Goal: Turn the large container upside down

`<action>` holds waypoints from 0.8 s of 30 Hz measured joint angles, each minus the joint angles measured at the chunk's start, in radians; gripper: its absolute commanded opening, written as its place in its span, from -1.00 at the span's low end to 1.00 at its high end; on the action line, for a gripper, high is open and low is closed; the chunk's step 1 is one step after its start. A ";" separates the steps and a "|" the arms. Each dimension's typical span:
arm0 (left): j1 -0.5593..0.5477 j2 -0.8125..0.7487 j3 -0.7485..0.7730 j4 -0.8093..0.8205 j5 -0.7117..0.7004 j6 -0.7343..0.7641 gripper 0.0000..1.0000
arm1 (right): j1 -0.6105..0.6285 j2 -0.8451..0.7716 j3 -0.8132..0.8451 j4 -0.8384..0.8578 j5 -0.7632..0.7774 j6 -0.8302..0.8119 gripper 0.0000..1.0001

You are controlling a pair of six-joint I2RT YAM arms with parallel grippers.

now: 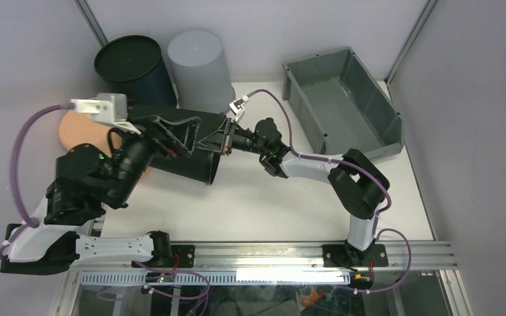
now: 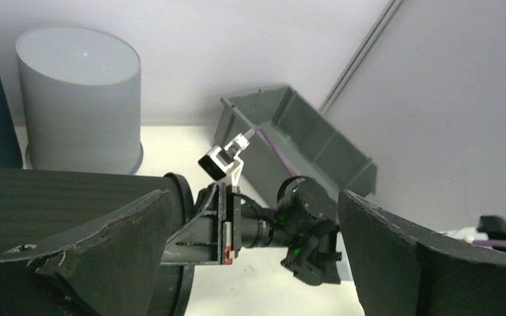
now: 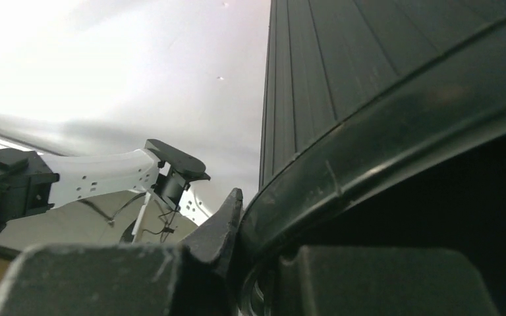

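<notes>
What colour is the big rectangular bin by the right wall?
The rectangular bin is plain dark grey, clearest in the top external view.

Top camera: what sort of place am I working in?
Probably a lab robot test cell: a white table boxed in by plain grey panels, two arms bolted to an aluminium rail, with props: a grey bin, a black bucket on its side and a pale bucket.

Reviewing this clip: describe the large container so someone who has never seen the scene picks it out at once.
Look at the left half of the table. The large container is there, on its side, held by the rim in my right gripper. It alone is black, ribbed and on its side; the pale grey bucket and dark blue bucket behind it are upright.
</notes>
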 measured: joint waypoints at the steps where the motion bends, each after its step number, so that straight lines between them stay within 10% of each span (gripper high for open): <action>1: 0.000 0.015 0.000 -0.013 0.002 -0.006 0.97 | -0.002 0.005 -0.010 0.029 -0.012 0.015 -1.00; 12: 0.000 0.059 0.000 -0.068 0.024 -0.014 0.98 | -0.045 0.108 -0.175 0.526 -0.062 0.247 -1.00; 24: 0.000 0.063 0.000 -0.068 0.024 -0.016 0.98 | -0.064 0.026 -0.441 0.642 -0.041 0.261 -1.00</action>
